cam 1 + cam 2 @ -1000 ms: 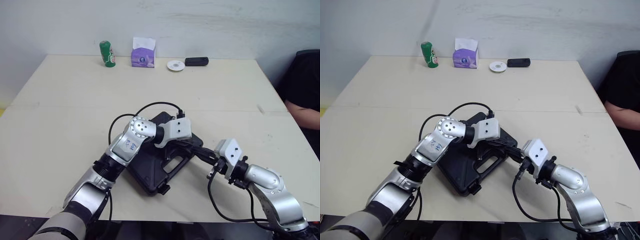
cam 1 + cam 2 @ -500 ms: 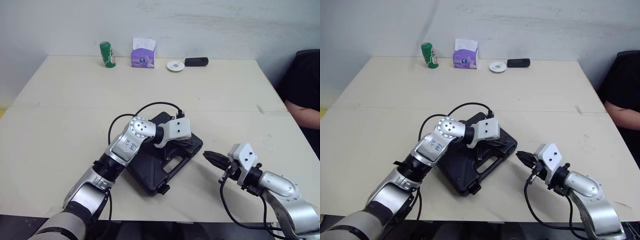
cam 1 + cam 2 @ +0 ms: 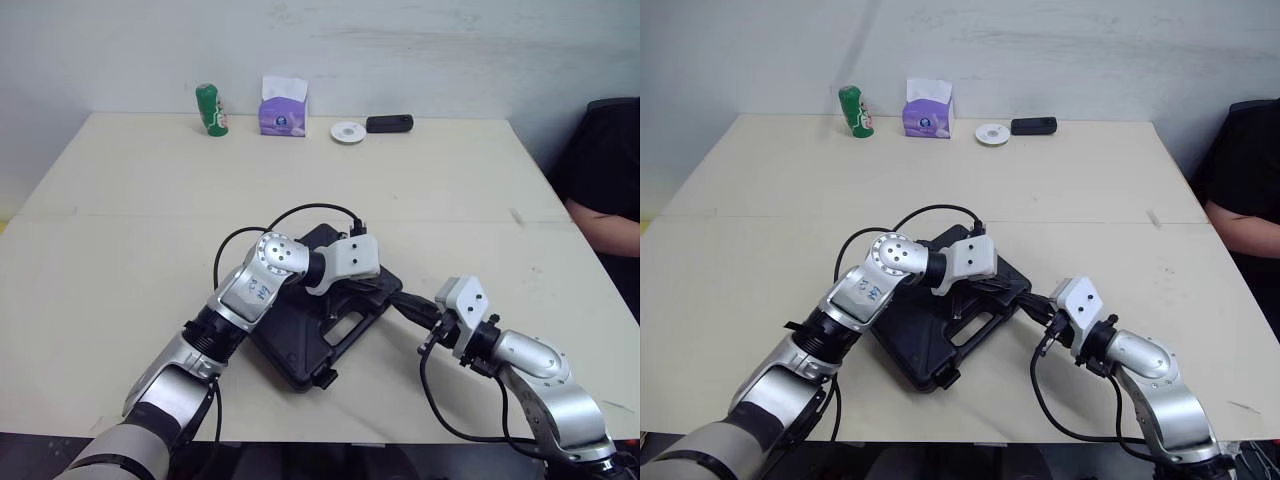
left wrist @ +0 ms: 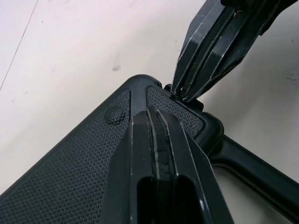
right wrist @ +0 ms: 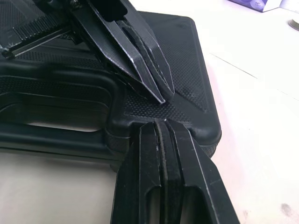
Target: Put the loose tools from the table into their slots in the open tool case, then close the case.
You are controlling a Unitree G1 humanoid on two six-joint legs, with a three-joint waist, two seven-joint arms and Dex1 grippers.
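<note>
From the head, we saw the black plastic tool case (image 3: 298,350) lying shut on the pale table (image 3: 120,230). Left wrist: the left gripper (image 4: 152,116), squeezed empty, rested on its bumpy lid. Right wrist: the right gripper (image 5: 161,123), squeezed empty too, touched its corner.

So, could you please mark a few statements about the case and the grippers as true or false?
The tool case lies shut on the table. True.
The left gripper is open. False: its fingers are shut, over the case's top.
The right gripper is at the case's corner, fingers shut. True.
The green can stands beside the case. False: it stands at the table's far edge.
</note>
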